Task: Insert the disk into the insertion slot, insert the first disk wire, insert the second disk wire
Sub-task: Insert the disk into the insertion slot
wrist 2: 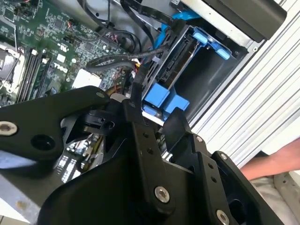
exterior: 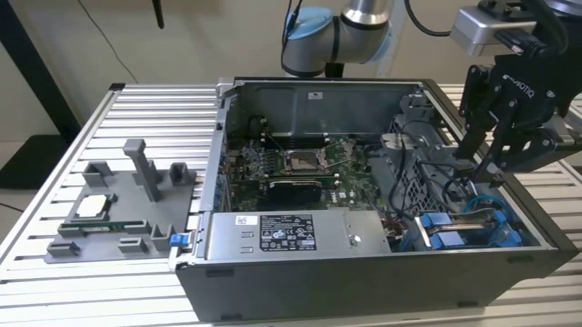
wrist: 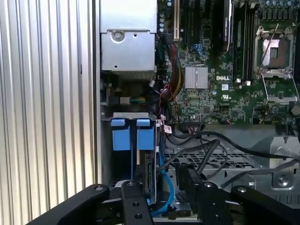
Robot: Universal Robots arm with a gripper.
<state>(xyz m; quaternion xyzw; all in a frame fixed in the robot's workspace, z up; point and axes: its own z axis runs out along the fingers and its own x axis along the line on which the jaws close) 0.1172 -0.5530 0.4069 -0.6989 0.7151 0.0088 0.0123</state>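
Disk (wrist: 146, 136) in slot (wrist: 131, 115) | case (exterior: 364, 279) on ribbed alu tbl (exterior: 146, 102) | beige wall (exterior: 209, 34)

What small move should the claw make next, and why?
Probably a short descent toward the blue wire by the disk. The disk looks seated in the insertion slot, while the claw hangs open above it, holding nothing; whether that wire is plugged in cannot be told.

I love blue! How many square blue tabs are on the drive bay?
2. Both sit side by side on the bay: one tab by the case wall, the other tab nearer the motherboard. More may hide behind the gripper.
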